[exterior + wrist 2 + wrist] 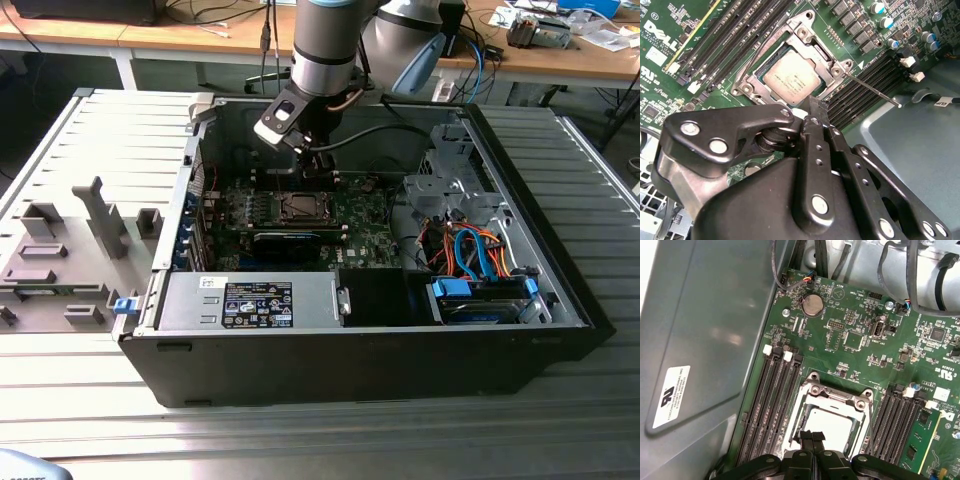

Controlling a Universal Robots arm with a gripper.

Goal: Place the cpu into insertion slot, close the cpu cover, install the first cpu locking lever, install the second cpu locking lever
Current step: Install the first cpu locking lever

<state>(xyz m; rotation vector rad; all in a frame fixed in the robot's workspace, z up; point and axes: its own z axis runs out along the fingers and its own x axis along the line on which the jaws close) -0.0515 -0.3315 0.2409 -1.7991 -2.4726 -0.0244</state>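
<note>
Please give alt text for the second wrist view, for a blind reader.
A small square silver-grey cpu sits on the green circuit board, framed by the thin silvery metal cpu cover. The black pincer, shut, is close to the cover's edge; a thin metal lever sticks out nearby.

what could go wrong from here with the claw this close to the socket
1. The shut claw sits right at the edge of the cpu and cpu cover; a push slightly off could scrape the chip or bend the frame.
2. The thin locking lever sticks out over the memory slots, seemingly unlatched; if it slips while being pushed it may spring and strike them.
</note>
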